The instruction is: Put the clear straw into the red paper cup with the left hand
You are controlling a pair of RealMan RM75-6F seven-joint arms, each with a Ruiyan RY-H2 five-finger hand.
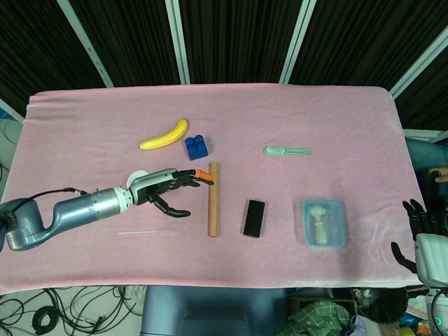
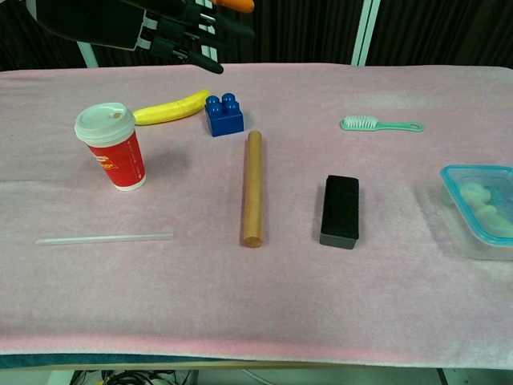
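The clear straw [image 2: 104, 238] lies flat on the pink cloth near the front left, also seen as a thin line in the head view [image 1: 147, 232]. The red paper cup [image 2: 112, 147] with a white lid stands upright behind it; in the head view my left arm covers most of the cup [image 1: 137, 175]. My left hand [image 1: 171, 185] hovers high above the table with fingers spread and holds nothing; it shows at the top of the chest view [image 2: 196, 26]. My right hand [image 1: 414, 225] hangs off the table's right edge, fingers apart, empty.
A banana [image 2: 171, 107] and a blue brick [image 2: 224, 115] lie behind the cup. A wooden rod [image 2: 253, 187] and a black block [image 2: 340, 211] sit mid-table. A green brush [image 2: 377, 124] is at the back right, a clear box [image 2: 482, 208] at the right edge.
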